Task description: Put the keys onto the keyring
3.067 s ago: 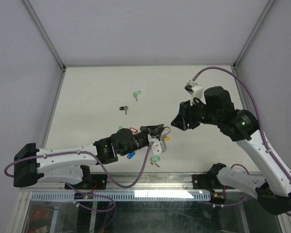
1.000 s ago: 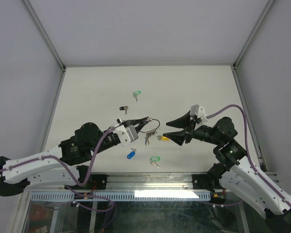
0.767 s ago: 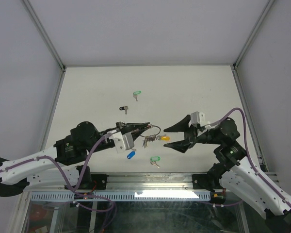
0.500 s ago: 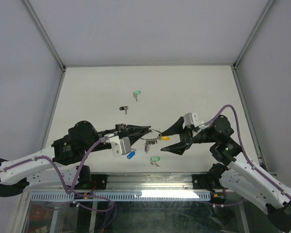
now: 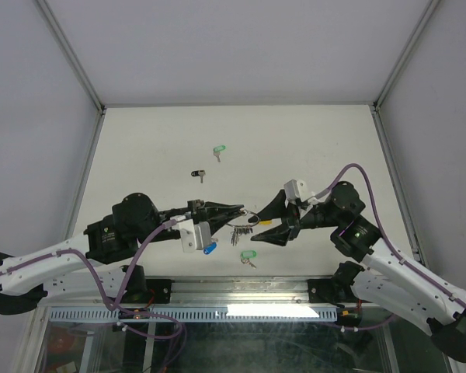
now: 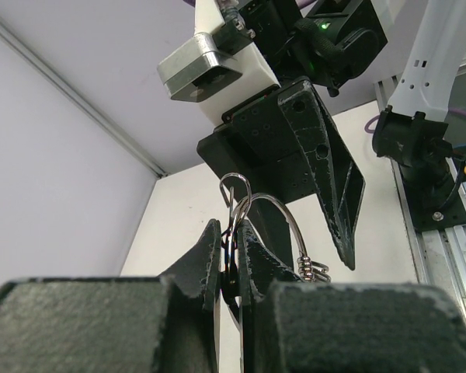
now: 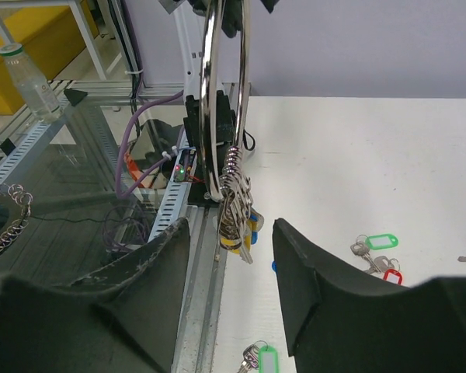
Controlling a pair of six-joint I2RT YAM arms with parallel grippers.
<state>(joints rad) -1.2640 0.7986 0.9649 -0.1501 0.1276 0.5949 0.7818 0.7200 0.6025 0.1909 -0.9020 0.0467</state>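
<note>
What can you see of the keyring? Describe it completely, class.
The keyring is a thin, shiny silver wire ring, held upright above the table, its rim pinched by the left gripper. A cluster of small keys hangs from its bottom. The open right gripper faces it closely.

Right tool [image 5: 256, 231] has advanced to the keyring [image 5: 248, 212].

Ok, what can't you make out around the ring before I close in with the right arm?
Top external: the thin silver wire keyring is too small to show its split.
Left wrist: the left gripper hides the small silver keys hanging below.
Right wrist: the top edge cuts off the keyring's upper arc.
</note>
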